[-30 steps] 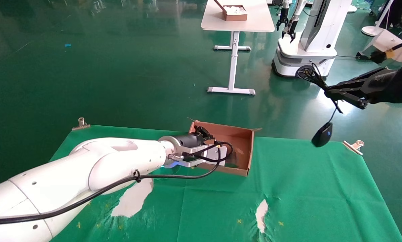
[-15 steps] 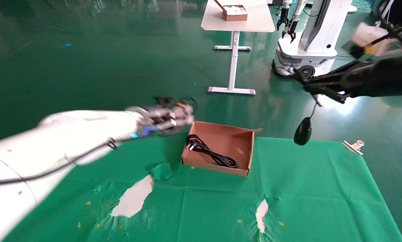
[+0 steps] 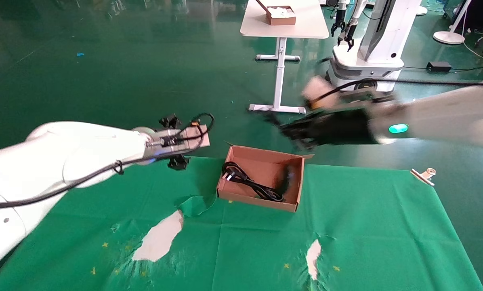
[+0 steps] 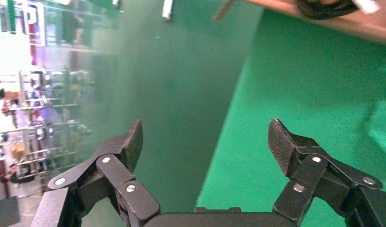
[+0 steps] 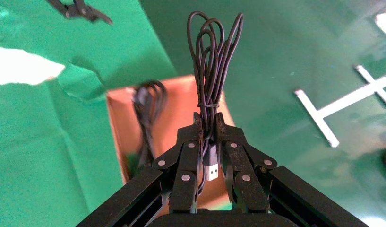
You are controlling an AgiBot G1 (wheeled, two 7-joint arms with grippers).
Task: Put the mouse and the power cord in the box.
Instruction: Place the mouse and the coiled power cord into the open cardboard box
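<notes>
Our left gripper hovers with its fingers spread wide and empty, off to the left of the box, above the far edge of the green-covered worktop. We judge its share done: the power cord already lies looped on the box floor, its plug toward the left wall.

The step in hand is the mouse. Our right gripper hangs above the far right part of the box, its fingers pressed together on the bundled mouse cable, with the USB plug showing between them. The mouse itself looks to dangle below those fingers, down inside the box by the right wall, though it is blurred. Next, we judge, the fingers need to lower over the open floor beside the cord and part.

Little stands in the way: the corner flap sits just under the fingers, and a metal clip lies well to their right.
</notes>
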